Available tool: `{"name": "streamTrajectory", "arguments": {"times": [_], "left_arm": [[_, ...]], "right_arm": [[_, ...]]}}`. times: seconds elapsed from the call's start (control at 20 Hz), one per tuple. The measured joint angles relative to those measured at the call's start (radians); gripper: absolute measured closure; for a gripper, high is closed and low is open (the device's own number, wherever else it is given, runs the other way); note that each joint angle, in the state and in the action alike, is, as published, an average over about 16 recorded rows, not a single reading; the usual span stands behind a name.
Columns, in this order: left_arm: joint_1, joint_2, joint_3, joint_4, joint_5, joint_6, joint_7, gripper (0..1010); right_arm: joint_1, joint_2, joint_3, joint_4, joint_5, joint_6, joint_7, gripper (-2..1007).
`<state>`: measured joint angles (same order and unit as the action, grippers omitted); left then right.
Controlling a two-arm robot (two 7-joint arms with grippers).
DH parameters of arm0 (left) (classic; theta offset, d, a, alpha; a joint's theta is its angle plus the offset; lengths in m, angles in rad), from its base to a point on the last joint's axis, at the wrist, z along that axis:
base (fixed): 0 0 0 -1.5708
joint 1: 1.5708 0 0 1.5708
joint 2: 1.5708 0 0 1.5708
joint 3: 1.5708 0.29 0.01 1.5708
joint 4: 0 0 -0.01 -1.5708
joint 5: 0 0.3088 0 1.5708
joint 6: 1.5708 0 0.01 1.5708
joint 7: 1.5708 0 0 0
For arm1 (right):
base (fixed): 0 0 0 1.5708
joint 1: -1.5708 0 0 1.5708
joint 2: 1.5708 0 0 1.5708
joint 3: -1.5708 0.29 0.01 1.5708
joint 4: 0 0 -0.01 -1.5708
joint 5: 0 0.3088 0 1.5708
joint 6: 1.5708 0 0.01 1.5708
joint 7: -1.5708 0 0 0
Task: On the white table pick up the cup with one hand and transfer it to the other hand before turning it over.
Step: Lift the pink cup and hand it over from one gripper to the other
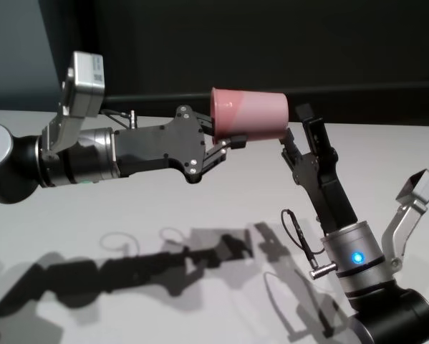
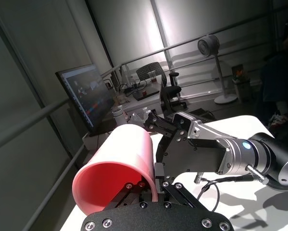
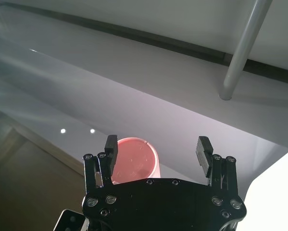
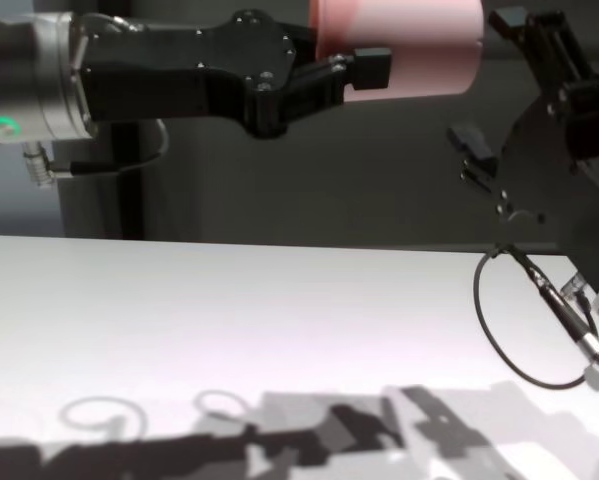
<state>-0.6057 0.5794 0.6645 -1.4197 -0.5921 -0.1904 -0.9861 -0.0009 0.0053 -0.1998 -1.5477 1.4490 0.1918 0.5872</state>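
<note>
The cup (image 1: 248,113) is held aloft over the white table (image 1: 200,208), long axis horizontal, rim toward my left arm, base toward my right. My left gripper (image 1: 227,141) pinches the rim wall. My right gripper (image 1: 295,126) is spread wide, fingers flanking the base end, apparently not yet touching.

I see the broad, flat, matte white table (image 1: 200,208) spreading across the whole work area in my head and chest views, plain and unmarked. Only dark grey shadows of the two arms (image 1: 164,265) fall across its near part. Its far edge meets a dark wall behind.
</note>
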Motion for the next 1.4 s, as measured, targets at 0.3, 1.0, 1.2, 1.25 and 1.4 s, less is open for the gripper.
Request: {"name": "streamTrajectory", "arguments": {"times": [0.3, 1.0, 1.2, 1.25, 1.4], "left_arm": [[0.000, 0.000, 0.000, 0.000, 0.000, 0.000, 0.000, 973], [0.000, 0.000, 0.000, 0.000, 0.000, 0.000, 0.000, 973], [0.000, 0.000, 0.000, 0.000, 0.000, 0.000, 0.000, 973], [0.000, 0.000, 0.000, 0.000, 0.000, 0.000, 0.000, 973], [0.000, 0.000, 0.000, 0.000, 0.000, 0.000, 0.000, 973]], "right_arm": [[0.001, 0.007, -0.019, -0.001, 0.018, 0.000, 0.019, 3], [0.003, 0.027, -0.053, -0.009, 0.049, -0.014, 0.049, 4], [0.004, 0.033, -0.060, -0.013, 0.056, -0.020, 0.053, 4], [0.004, 0.034, -0.062, -0.014, 0.057, -0.022, 0.054, 4], [0.006, 0.039, -0.068, -0.017, 0.061, -0.028, 0.055, 4]]}}
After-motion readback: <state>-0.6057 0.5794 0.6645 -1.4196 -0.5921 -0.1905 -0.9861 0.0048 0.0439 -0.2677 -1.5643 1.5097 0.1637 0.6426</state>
